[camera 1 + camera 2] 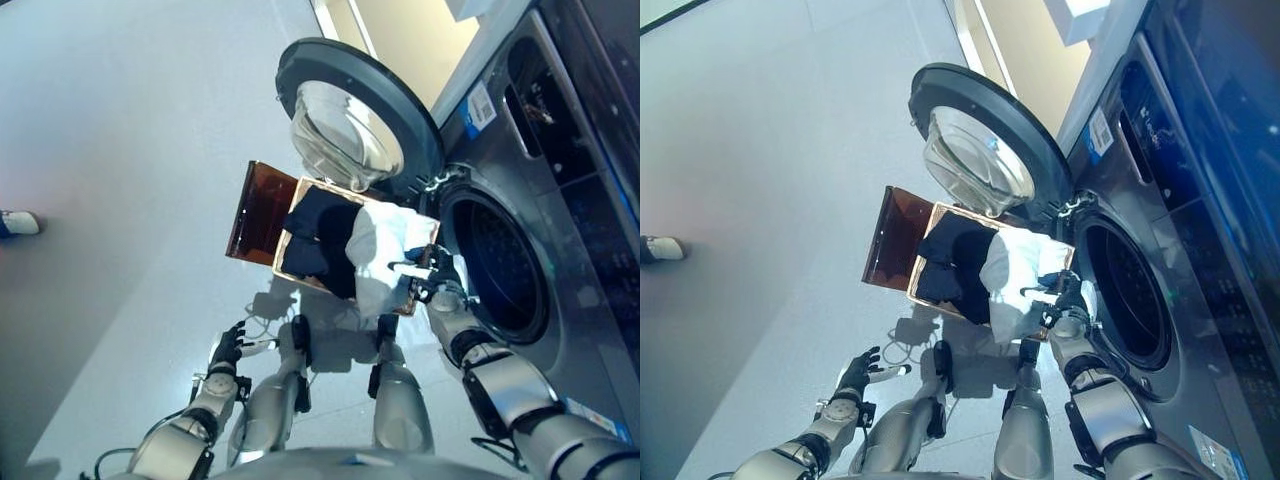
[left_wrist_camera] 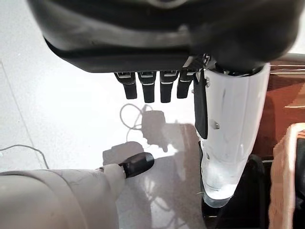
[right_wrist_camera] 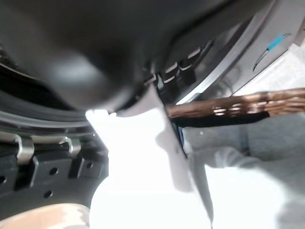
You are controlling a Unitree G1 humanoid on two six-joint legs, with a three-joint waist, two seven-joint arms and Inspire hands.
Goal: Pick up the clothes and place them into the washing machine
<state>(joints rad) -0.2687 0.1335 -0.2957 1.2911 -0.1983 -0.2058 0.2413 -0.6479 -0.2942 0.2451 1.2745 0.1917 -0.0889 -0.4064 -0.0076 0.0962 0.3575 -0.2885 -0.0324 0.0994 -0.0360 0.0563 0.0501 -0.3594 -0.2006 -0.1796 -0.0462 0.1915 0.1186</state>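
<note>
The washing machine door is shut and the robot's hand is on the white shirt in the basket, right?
Not quite. The washing machine door is swung wide open, as the left eye view shows. The rest holds: the right hand is at the white shirt in the basket.

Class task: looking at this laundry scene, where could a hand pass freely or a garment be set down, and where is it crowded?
Free: the drum opening of the washing machine, and the bare floor left of the basket. Crowded: the basket itself, heaped with dark clothes and a white garment, with the right hand at its edge.
</note>
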